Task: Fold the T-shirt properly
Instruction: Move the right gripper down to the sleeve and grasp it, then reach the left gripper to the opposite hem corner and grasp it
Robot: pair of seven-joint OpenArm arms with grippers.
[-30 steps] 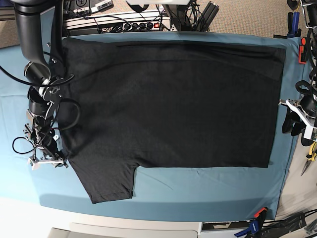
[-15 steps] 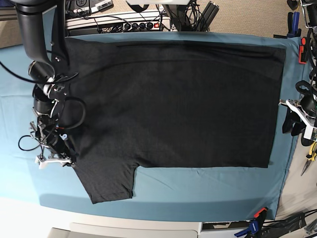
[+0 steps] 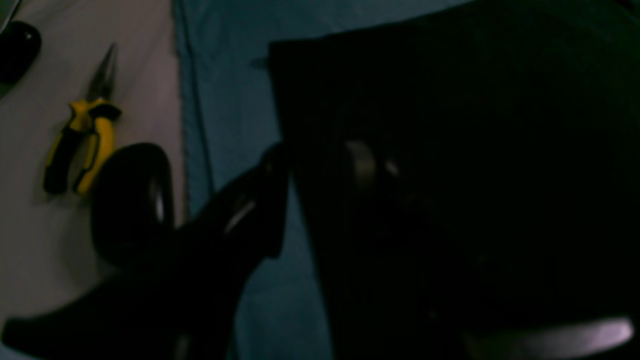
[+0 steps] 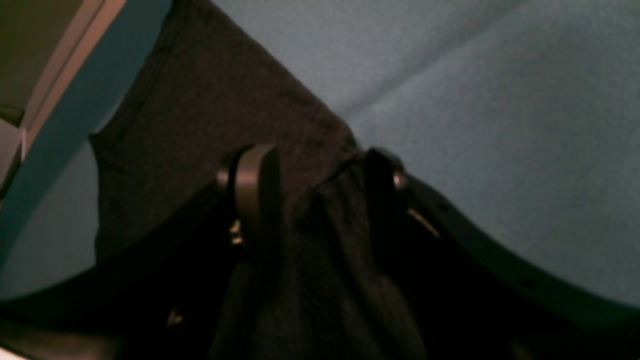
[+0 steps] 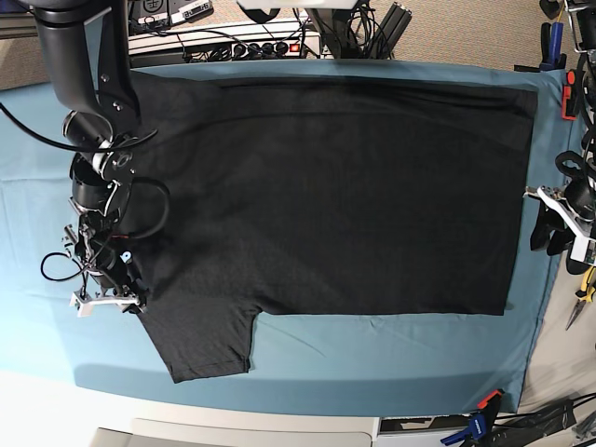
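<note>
The black T-shirt (image 5: 326, 196) lies spread flat, plain side up, on the teal table cloth (image 5: 372, 363), with one sleeve (image 5: 205, 345) pointing to the near left. My right gripper (image 5: 107, 296) is down at the shirt's left edge just above that sleeve. In the right wrist view my right gripper (image 4: 320, 175) stands open, its fingers (image 4: 255, 185) either side of a raised ridge of the T-shirt (image 4: 225, 115). My left gripper (image 5: 549, 223) hangs just off the shirt's right edge. In the dim left wrist view my left gripper (image 3: 312, 185) has its jaws apart at the hem of the T-shirt (image 3: 450, 150).
Yellow-handled pliers (image 3: 82, 140) lie on the bare table beyond the cloth's right edge, also seen as pliers (image 5: 585, 289) in the base view. A power strip (image 5: 242, 45) and cables run along the back. Clamps (image 5: 480, 424) hold the cloth at the near right corner.
My right arm has moved rightward in the base view, bringing its gripper from beside the shirt onto its left edge. The left arm has not moved.
</note>
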